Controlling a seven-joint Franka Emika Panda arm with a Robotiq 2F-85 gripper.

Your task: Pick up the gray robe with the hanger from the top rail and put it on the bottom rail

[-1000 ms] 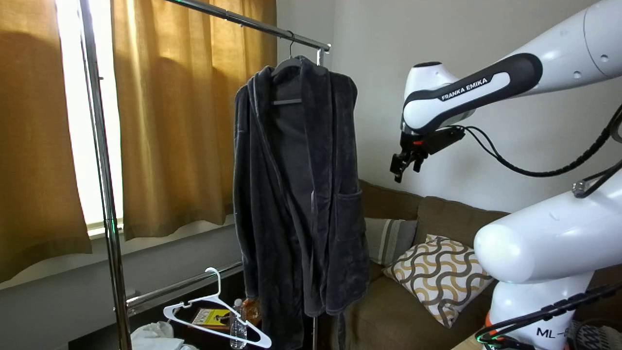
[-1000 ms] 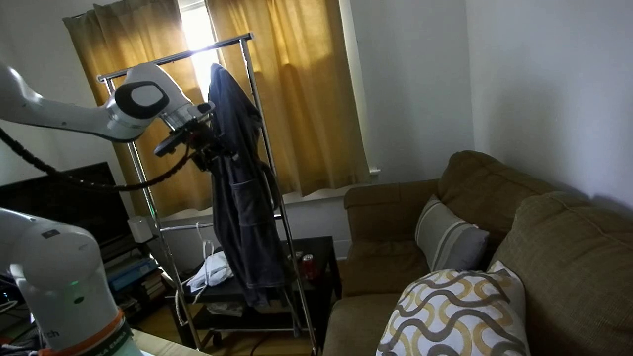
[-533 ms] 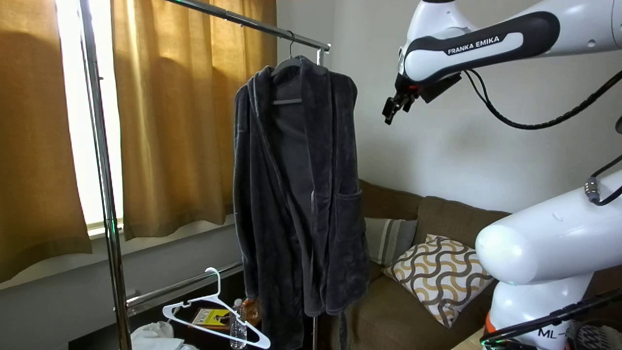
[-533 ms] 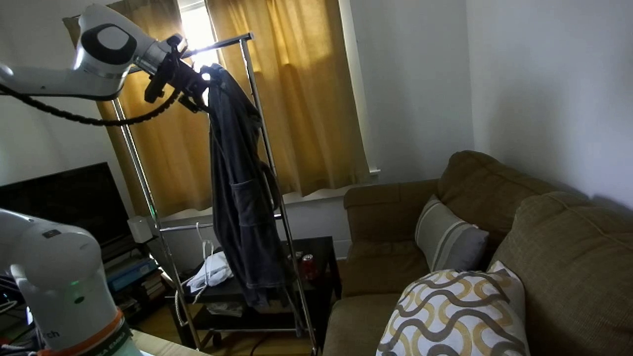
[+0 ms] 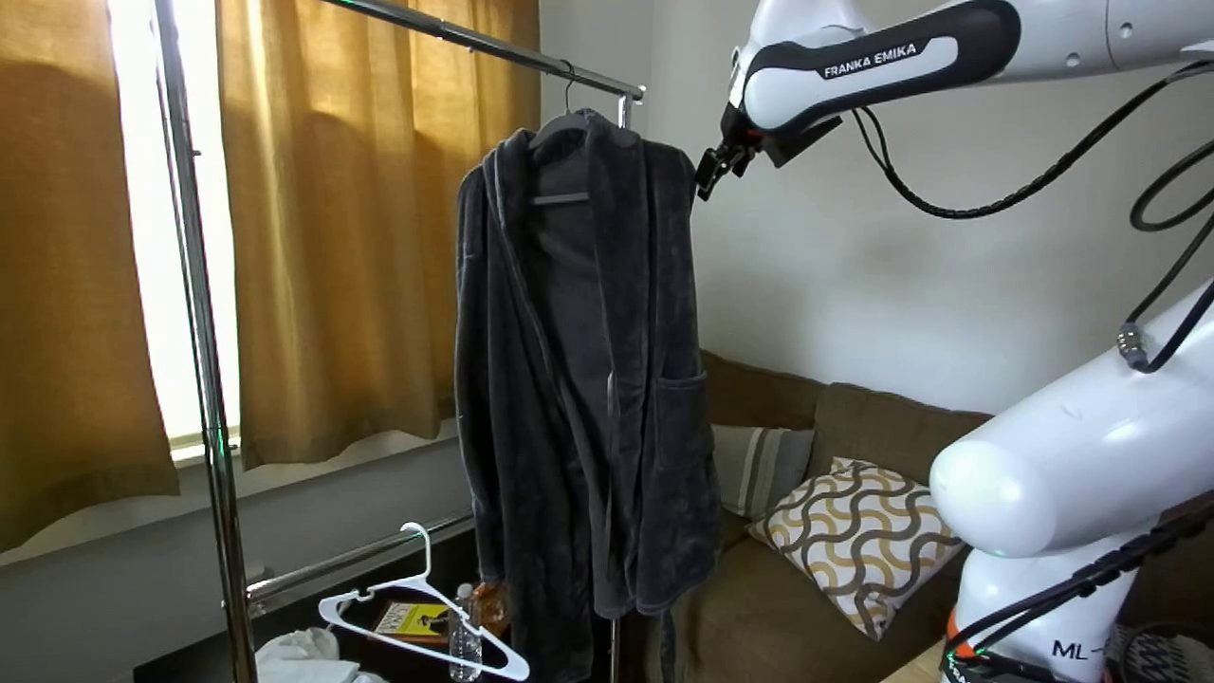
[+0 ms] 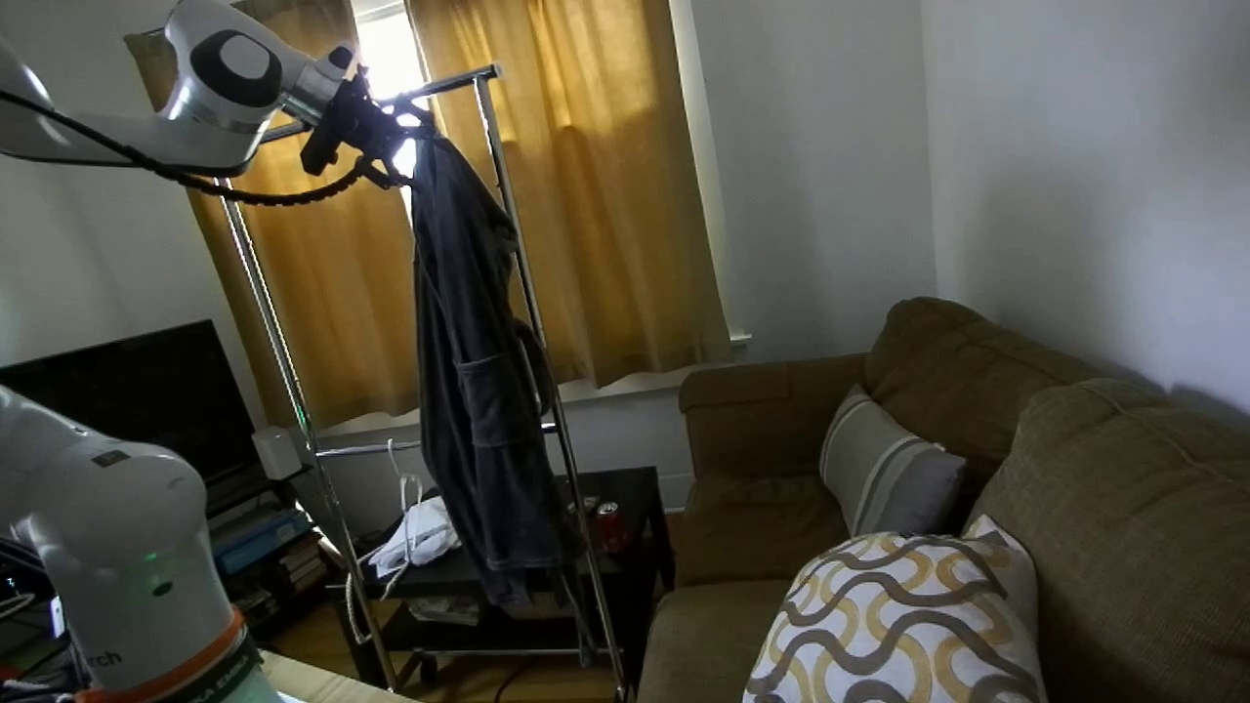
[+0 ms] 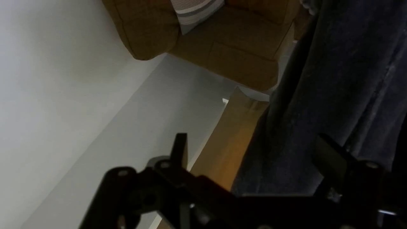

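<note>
The gripper (image 7: 252, 146) has its fingers spread wide, beside the shoulder of the gray robe (image 5: 588, 379); whether they touch it cannot be told. In an exterior view this robe, toward the gripper's seven o'clock, hangs by its hanger (image 5: 561, 123) from the top rail (image 5: 455, 35), at ten o'clock.

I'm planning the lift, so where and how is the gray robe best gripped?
Probably the gray robe's collar, just below the hanger's hook, pinching cloth and hanger together, from the robot's side over the near, sloping shoulder. The hook, on the top rail, sits midway between the shoulders, so weight should balance.
</note>
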